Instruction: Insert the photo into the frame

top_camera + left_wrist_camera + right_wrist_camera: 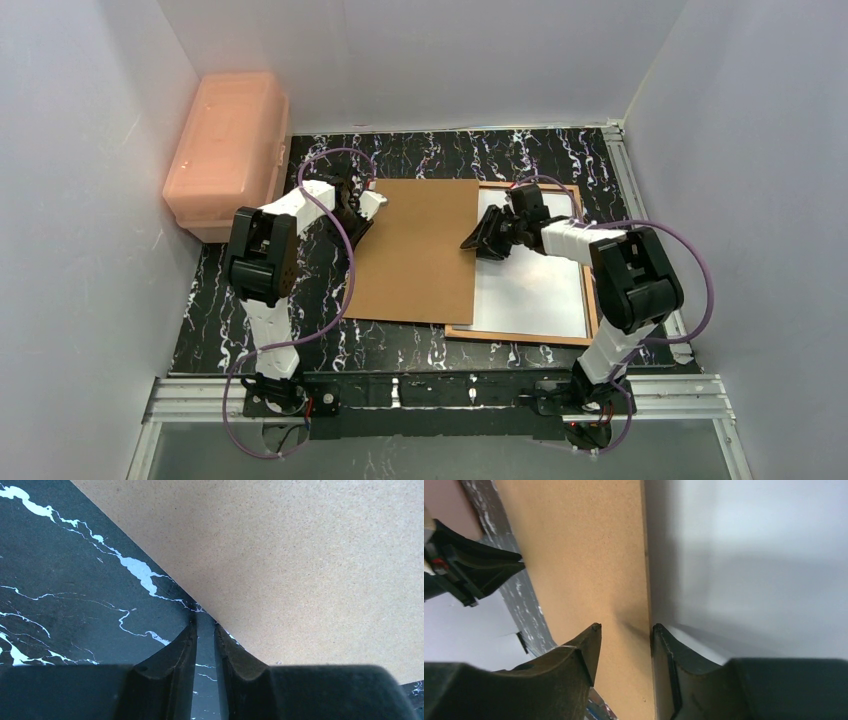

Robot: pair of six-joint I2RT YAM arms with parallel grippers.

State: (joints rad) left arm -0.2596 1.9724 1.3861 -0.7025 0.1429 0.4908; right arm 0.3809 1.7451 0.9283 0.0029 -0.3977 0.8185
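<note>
While the brown board (415, 250) lies flat in the middle of the black marbled table (330, 345), its right side covers the left part of the frame (510, 336). The frame lies on the right half of the table, near the right arm, with its light wood-brown edges turned up. Inside it there is a plain white surface (530, 295). Whether this is the back of the photo cannot be told, because no printed side shows in any view.

The left gripper (362, 205) is at the left edge of the board. In the left wrist view its fingers (187, 645) are almost together and only a narrow slit is between them, in which the table (60, 605) shows. The tips reach the edge of the board (300, 555), but it cannot be told if they pinch it.

The right gripper (480, 243) is at the right edge of the board, over the frame. In the right wrist view its fingers (589, 645) are clearly apart and hold nothing. One tip is over the board (584, 540), the other over the white surface (764, 555), and the edge of the board runs between them. This edge throws a soft shadow on the white.

A pale orange plastic box (225, 150) stands at the far left, beside the wall and well apart from the frame.
</note>
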